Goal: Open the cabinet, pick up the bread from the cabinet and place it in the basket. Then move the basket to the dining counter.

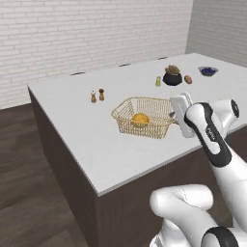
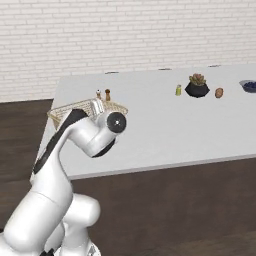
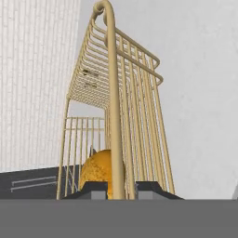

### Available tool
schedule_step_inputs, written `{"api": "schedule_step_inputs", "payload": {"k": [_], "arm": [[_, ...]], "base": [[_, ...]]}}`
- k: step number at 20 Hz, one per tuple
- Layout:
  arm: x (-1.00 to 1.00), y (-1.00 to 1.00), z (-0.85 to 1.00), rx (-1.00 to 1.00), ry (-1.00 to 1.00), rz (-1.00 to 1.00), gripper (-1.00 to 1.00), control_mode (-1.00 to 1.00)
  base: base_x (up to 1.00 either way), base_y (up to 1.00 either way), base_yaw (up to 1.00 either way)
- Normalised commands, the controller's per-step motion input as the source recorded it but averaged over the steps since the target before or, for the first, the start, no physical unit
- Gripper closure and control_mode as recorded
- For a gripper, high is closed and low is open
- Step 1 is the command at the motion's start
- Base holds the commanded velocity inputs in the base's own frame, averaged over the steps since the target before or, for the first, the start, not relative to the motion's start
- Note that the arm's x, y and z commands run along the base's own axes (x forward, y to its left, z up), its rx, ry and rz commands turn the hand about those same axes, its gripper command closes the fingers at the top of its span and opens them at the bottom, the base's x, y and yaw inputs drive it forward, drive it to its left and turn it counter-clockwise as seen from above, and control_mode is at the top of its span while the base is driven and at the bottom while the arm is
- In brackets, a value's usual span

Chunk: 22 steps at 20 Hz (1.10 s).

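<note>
The golden-tan wire basket is held up above the white dining counter, near the counter's left end. The round orange bread lies inside the basket. My gripper is at the basket's right rim, shut on the rim wire. In the hand view the rim wire runs up between my two fingertips, my gripper clasps it, and the bread shows just behind the wire. In the right base view my arm covers most of the basket. The cabinet is out of view.
Two small shakers stand behind the basket to its left. At the far right of the counter are a yellow-green jar, a plant in a black pot, a brown lump and a blue bowl. A brick wall stands behind.
</note>
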Motion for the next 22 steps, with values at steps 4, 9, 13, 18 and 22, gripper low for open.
{"api": "schedule_step_inputs", "payload": {"k": [4, 9, 13, 18, 22], "arm": [[1.00, -0.01, -0.56, 0.00, 0.03, 0.16, 1.00, -1.00], [0.80, 0.00, -0.39, 0.00, 0.00, 0.11, 1.00, -1.00], [0.54, 0.00, -0.37, -0.02, 0.00, 0.06, 1.00, -1.00], [0.41, 0.01, -0.44, -0.07, 0.00, 0.01, 1.00, -1.00], [0.26, 0.16, -0.47, -0.14, 0.00, 0.00, 1.00, -1.00]], "base": [[0.00, 0.00, 0.00], [0.00, 0.00, 0.00], [0.00, 0.00, 0.00], [0.00, 0.00, 0.00], [0.00, 0.00, 0.00]]}}
